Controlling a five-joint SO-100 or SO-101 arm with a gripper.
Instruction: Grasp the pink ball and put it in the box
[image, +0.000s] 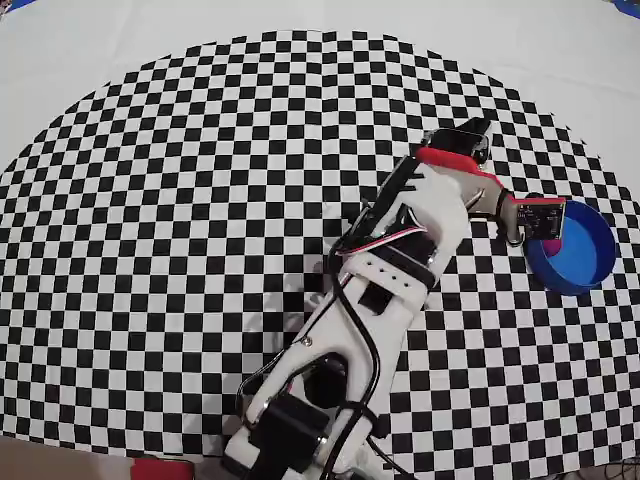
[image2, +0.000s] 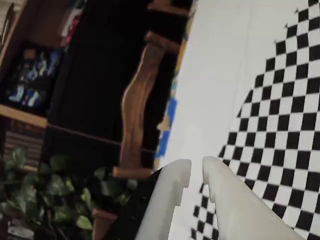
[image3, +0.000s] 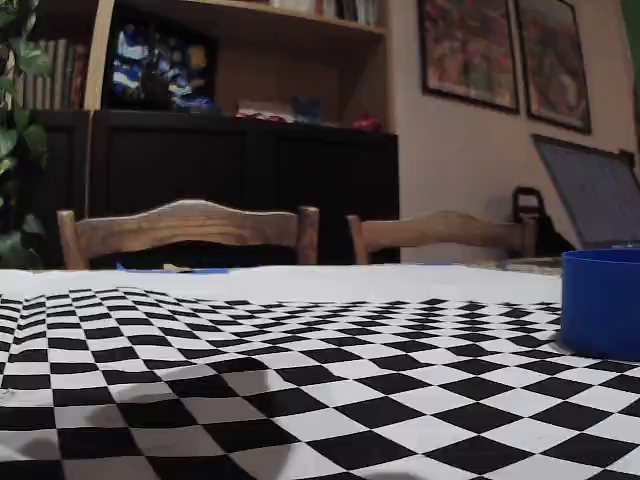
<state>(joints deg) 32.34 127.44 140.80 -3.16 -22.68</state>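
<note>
The hand (image2: 196, 172) is showing its white fingers almost together with only a thin gap and nothing between them. Over the checkered table (image: 200, 200) it is moving away from the box (image: 585, 262), where the pink ball (image: 551, 246) is sitting inside the near rim. Release seems done; retreating is under way.

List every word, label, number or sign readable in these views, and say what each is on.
None can be read.
Small board on the arm near the box: markings too small.
Books on the shelf: spines blurred.
Framed pictures on the wall: no legible text.
</note>
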